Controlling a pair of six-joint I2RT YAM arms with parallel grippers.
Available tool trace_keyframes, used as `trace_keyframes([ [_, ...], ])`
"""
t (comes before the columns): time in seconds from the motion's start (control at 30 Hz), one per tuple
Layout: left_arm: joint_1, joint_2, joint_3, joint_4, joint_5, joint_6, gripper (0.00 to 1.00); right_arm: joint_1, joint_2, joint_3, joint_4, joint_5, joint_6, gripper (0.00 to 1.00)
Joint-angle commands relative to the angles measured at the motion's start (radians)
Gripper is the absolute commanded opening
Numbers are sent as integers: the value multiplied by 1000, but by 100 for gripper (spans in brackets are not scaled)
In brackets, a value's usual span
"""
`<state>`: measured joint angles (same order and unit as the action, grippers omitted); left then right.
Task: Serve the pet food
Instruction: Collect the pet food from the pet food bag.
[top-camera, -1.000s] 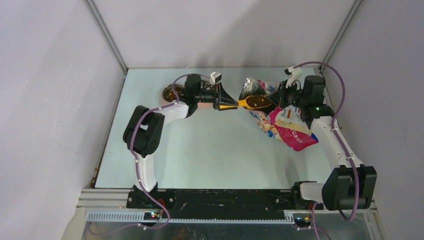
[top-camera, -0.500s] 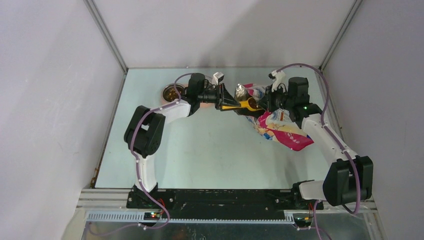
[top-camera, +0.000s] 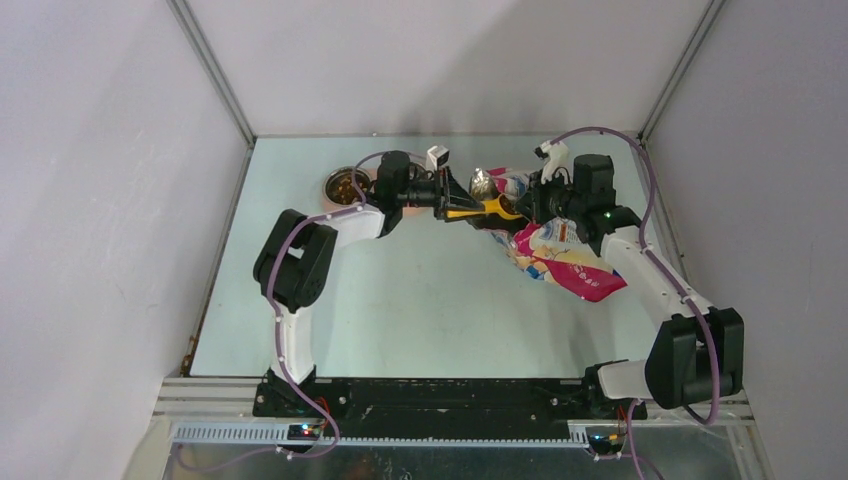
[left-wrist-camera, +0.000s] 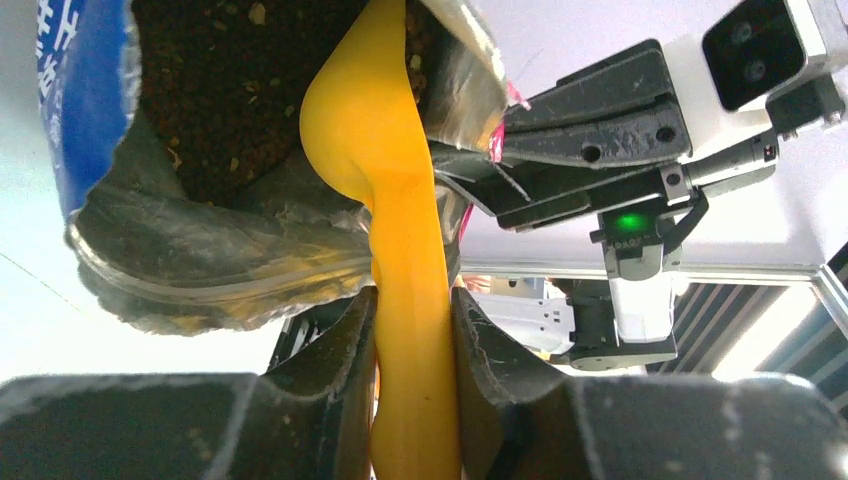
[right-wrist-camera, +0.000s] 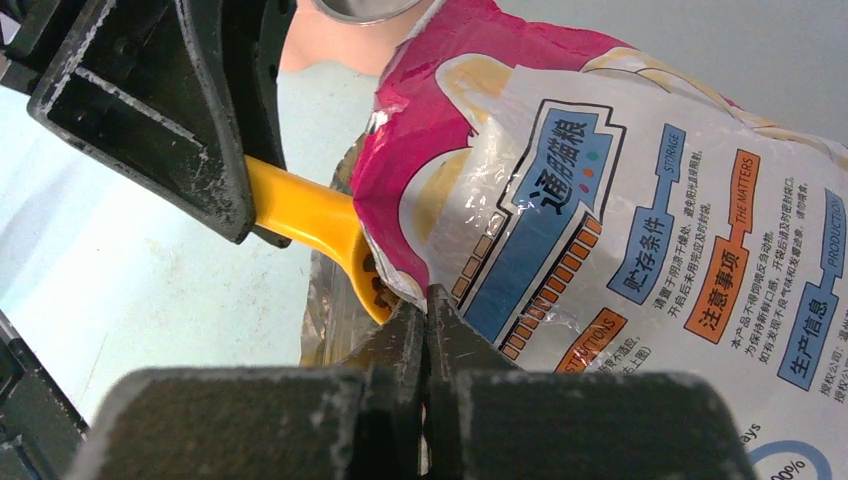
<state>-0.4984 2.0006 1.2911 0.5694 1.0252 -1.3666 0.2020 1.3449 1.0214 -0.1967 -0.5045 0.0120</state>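
A yellow scoop (top-camera: 468, 212) hangs above the pale tabletop (top-camera: 420, 300), near its far edge. Left of it sits a pink feeder (right-wrist-camera: 320, 50), one steel bowl (top-camera: 343, 185) uncovered.

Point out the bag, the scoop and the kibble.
bag (right-wrist-camera: 640, 230), right wrist view, on its printed side.
scoop (left-wrist-camera: 408, 300), left wrist view, on its handle.
kibble (left-wrist-camera: 220, 90), left wrist view, on the pellets inside the bag.

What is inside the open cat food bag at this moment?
Dark-brown kibble lies in the bag, with the yellow scoop reaching in, its handle held by the left end effector. The scoop's tip and the kibble's depth cannot be seen.
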Motion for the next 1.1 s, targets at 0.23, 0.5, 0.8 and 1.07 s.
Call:
trace_keyframes([
  [0.23, 18, -87, -35, 261, 98, -111, 0, -93, 43, 11, 58, -44, 45, 0],
  [0.5, 25, -81, -50, 432, 120, -236, 0, -132, 58, 11, 64, -64, 69, 0],
  [0.8, 36, -100, -75, 488, 132, -286, 0, -176, 50, 11, 65, -84, 87, 0],
  [1.07, 55, -126, -96, 406, 132, -212, 0, -228, 12, 11, 67, -135, 100, 0],
])
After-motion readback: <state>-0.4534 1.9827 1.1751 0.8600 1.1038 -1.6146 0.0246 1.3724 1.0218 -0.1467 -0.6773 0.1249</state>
